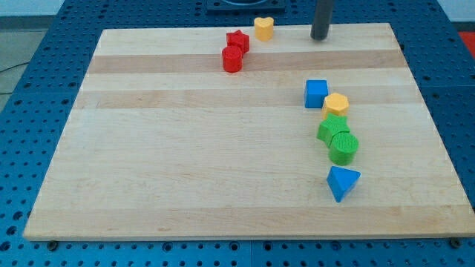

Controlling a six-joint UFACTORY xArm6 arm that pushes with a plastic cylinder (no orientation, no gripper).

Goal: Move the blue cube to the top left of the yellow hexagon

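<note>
The blue cube (pixel 316 93) sits right of the board's middle, touching the upper left side of the yellow hexagon (pixel 335 104). My tip (pixel 320 35) is at the view's top edge of the board, well above the blue cube and apart from every block.
A green star-like block (pixel 332 128) and a green cylinder (pixel 344 147) lie just below the hexagon. A blue triangle (pixel 341 182) lies below them. A red star (pixel 237 40), a red cylinder (pixel 232 59) and a yellow heart (pixel 263 27) sit at the top middle of the wooden board (pixel 185 163).
</note>
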